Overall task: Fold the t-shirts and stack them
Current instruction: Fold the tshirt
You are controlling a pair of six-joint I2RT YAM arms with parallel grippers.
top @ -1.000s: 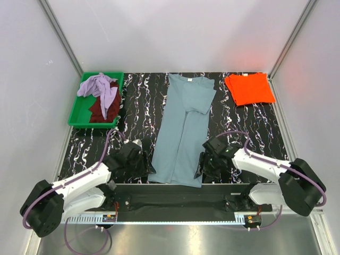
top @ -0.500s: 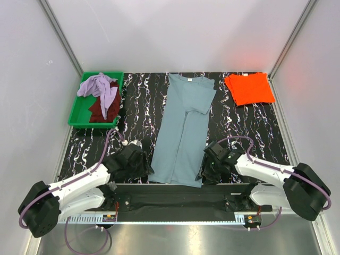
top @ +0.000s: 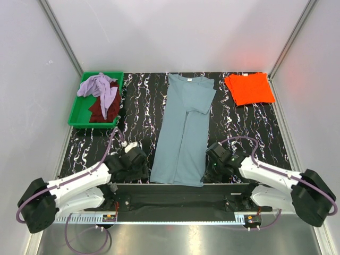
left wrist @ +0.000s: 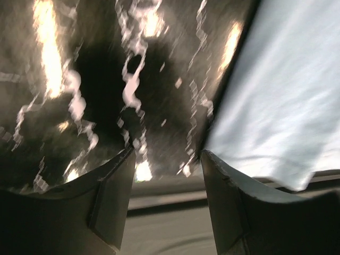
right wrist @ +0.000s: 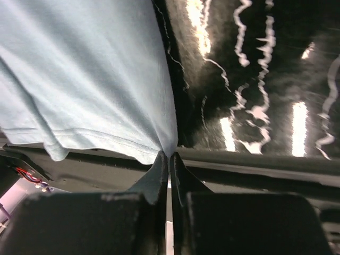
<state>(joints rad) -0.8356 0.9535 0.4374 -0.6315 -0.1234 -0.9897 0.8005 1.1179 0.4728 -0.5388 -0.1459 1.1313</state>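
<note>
A: Where's the blue-grey t-shirt?
B: It lies flat on the black marbled counter, in the middle. It's a long strip with the collar at the far end and the hem at the near edge. One sleeve is folded in across the chest.

A: Right fingers?
B: They're pressed together with no gap between them. They sit low at the near right hem corner. In the wrist view the corner tip of the cloth runs straight into the seam between the fingertips, so they're pinching the blue-grey t-shirt there.

A: Left fingers?
B: They're spread with nothing between them, only bare counter. The shirt's left edge lies just beside the right-hand finger, close to the hem. I can't tell whether it touches the cloth because the wrist view is blurry.

A: And the other shirts?
B: The orange t-shirt is folded into a flat rectangle at the far right corner of the counter, well apart from both arms. The lavender t-shirt is crumpled in the green tray at far left. It lies partly over the maroon t-shirt, which is also bunched up in there.

A: Is anything stacked?
B: No. The orange t-shirt sits alone.
</note>
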